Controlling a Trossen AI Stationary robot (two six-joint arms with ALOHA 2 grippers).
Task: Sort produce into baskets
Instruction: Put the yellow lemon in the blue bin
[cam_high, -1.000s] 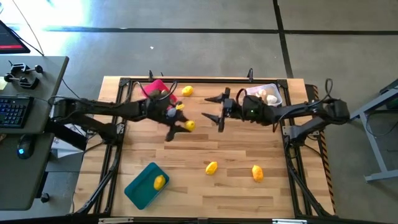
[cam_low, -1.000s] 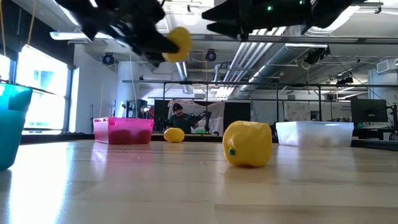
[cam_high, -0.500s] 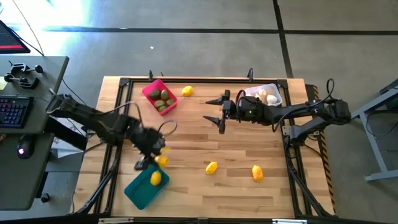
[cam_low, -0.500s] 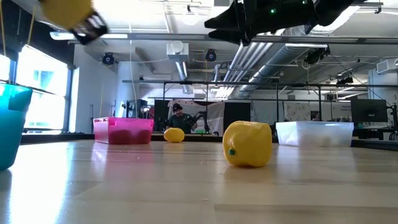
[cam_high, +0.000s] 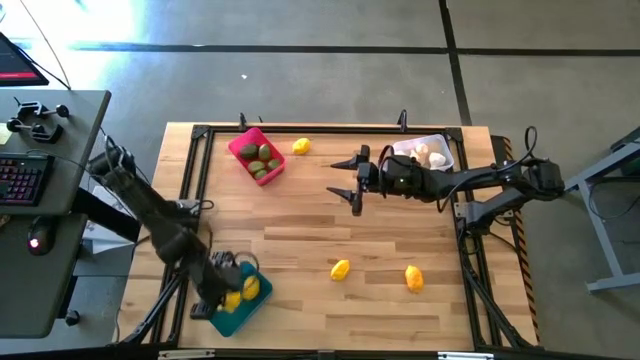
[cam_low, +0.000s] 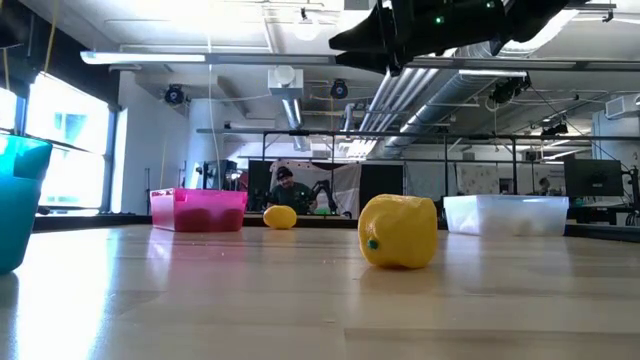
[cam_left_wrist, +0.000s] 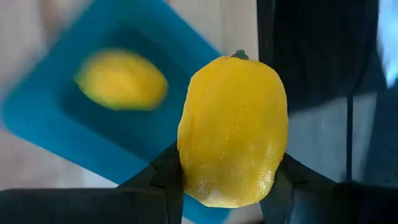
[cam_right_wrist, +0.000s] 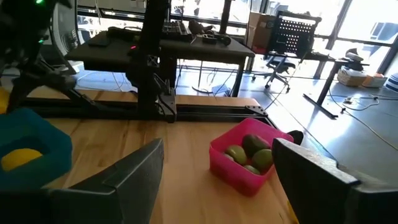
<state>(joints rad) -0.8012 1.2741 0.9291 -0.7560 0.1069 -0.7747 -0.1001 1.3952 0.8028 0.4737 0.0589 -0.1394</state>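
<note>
On the wooden table (cam_high: 300, 225) the move that comes next depends on one relation: the left gripper (cam_high: 222, 298) hangs directly above the teal basket (cam_high: 228, 312) at the near left corner, and the lemon (cam_left_wrist: 233, 134) it carries lies between its two fingers, with the long axis running along them and the stem end pointing away from the wrist. The fingers are closed about halfway, pressed on both flanks of this lemon, so it is held firmly; in my judgement only a release is needed for it to fall into the basket. The right gripper (cam_high: 347, 179) waits over the far middle of the table, its fingers spread wide and holding nothing, well apart from the teal basket, so the left arm is clearly the nearer one. The teal basket already has one yellow lemon (cam_left_wrist: 121, 79) inside. The pink basket (cam_high: 253, 157) at the far left contains several green fruits (cam_right_wrist: 250, 153). The whitish basket (cam_high: 440, 153) at the far right holds white bulbs (cam_high: 428, 155). Three lemons are not yet sorted: one (cam_high: 301, 146) just beside the pink basket, and two on the near middle of the table (cam_high: 340, 269) and (cam_high: 413, 277).
</note>
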